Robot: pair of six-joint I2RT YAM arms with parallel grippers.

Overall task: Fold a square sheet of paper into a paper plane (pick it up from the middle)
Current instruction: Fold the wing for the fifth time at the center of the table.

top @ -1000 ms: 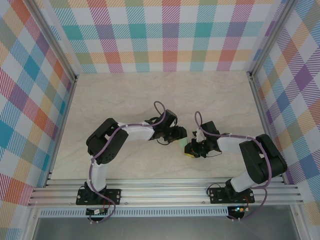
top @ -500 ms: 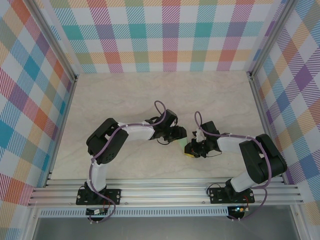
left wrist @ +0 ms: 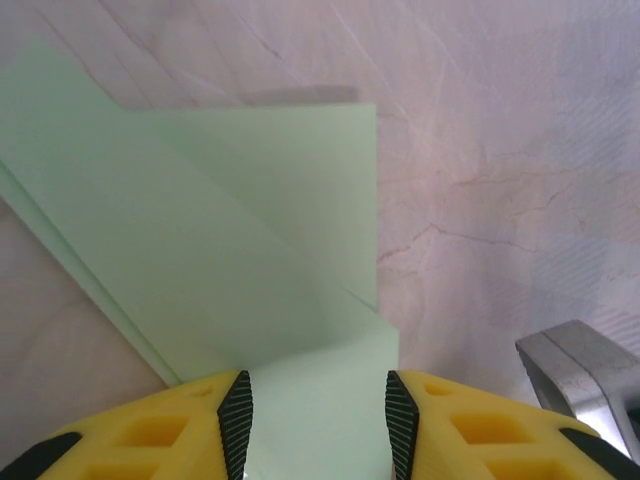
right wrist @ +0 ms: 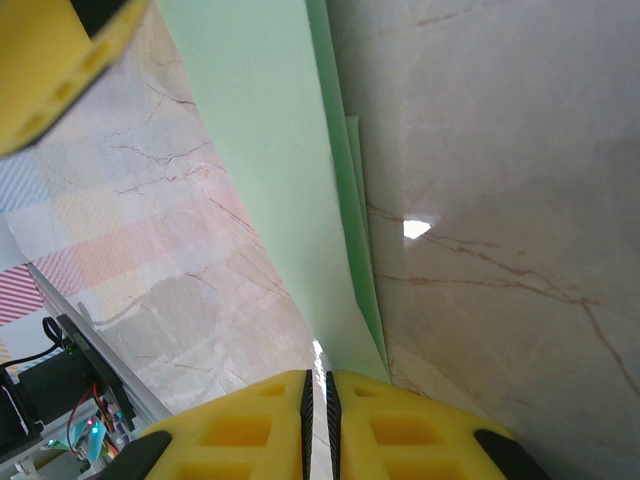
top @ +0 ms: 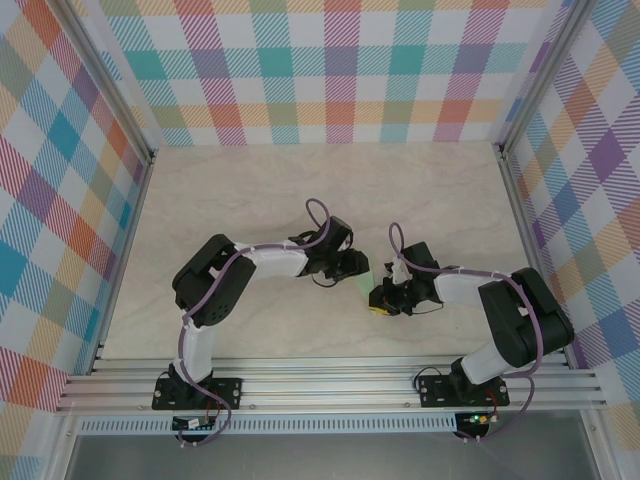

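Mint-green and partly folded, the square sheet of paper (left wrist: 230, 220) sat between the two grippers, near the middle of the table. The right gripper (right wrist: 320, 385) was pinched shut on one thin edge of it. The left gripper (left wrist: 315, 410) had narrowed its jaws over the last second and drawn slightly leftward. Paper spanned its gap from pad to pad, yet whether it was truly clamped could not be told. That closing still left the jaws part open, with the plane far from finished. Beneath lay the pale marble-patterned table (top: 250, 190), and beyond it rose pastel plaid walls (top: 340, 60).
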